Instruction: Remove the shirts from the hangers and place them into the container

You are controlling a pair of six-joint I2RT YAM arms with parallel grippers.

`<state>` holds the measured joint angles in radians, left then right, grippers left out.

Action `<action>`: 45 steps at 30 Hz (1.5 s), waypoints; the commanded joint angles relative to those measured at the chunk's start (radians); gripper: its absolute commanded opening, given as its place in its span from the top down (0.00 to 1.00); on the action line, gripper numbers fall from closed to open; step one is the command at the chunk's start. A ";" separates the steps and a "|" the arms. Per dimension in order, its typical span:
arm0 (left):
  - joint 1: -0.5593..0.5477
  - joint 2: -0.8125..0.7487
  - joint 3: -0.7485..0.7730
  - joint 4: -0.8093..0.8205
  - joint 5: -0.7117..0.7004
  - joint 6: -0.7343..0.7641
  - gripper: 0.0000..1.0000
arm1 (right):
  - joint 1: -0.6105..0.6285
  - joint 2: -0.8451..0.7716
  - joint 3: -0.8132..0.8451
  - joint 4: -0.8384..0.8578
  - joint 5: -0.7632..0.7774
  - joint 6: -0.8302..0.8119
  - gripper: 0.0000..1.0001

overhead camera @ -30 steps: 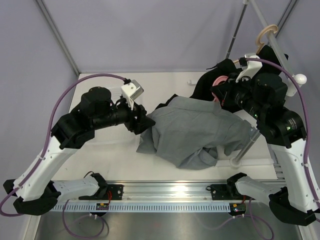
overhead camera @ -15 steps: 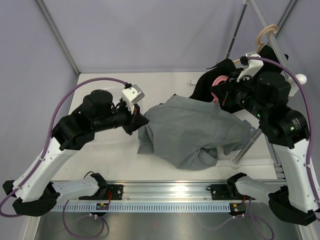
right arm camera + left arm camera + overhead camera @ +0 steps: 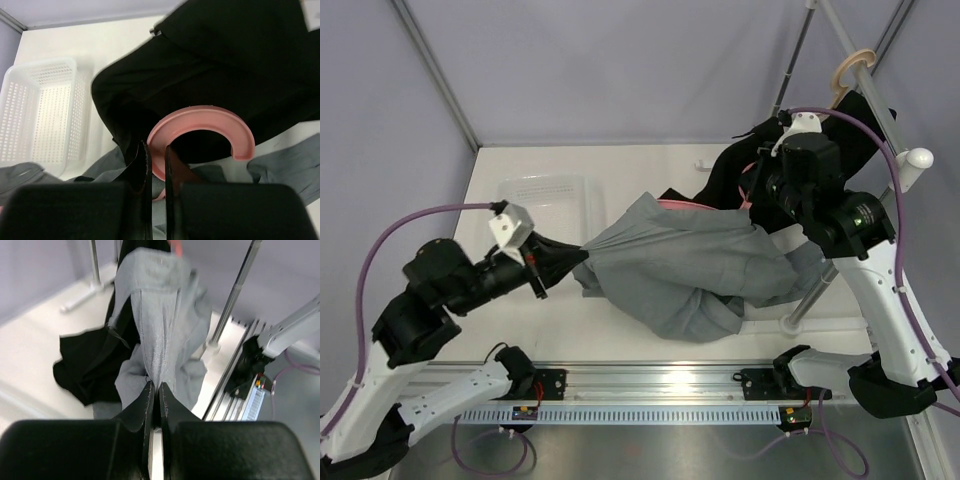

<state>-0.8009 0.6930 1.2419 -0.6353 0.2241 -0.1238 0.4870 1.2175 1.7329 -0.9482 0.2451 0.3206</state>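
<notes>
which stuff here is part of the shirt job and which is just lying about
Part of the job: grey shirt, black shirt, pink hanger, wooden hanger, container.
Just there: rack pole, base rail, purple cables.

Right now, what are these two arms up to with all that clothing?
The left gripper is clamped on a fold of the grey shirt, holding it stretched out to the left, while the right gripper pinches the pink hanger at its other end. The black shirt lies behind them. The container holds no shirt yet.
</notes>
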 commanded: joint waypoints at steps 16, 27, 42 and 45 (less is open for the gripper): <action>0.000 -0.175 -0.081 -0.086 -0.287 -0.122 1.00 | -0.014 -0.085 0.082 0.005 0.310 0.166 1.00; 0.002 -0.047 -0.206 -0.010 0.004 -0.188 1.00 | -0.015 -0.131 0.105 0.172 0.051 0.195 1.00; 0.002 -0.063 -0.288 -0.090 -0.006 -0.263 1.00 | -0.021 -0.096 0.241 0.072 0.261 0.077 1.00; 0.002 -0.062 -0.312 -0.104 -0.005 -0.272 1.00 | -0.024 -0.089 0.266 0.060 0.246 0.095 1.00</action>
<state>-0.8032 0.6365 0.9646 -0.6079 0.2070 -0.3813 0.4900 1.1458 1.9217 -1.0065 0.3515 0.4168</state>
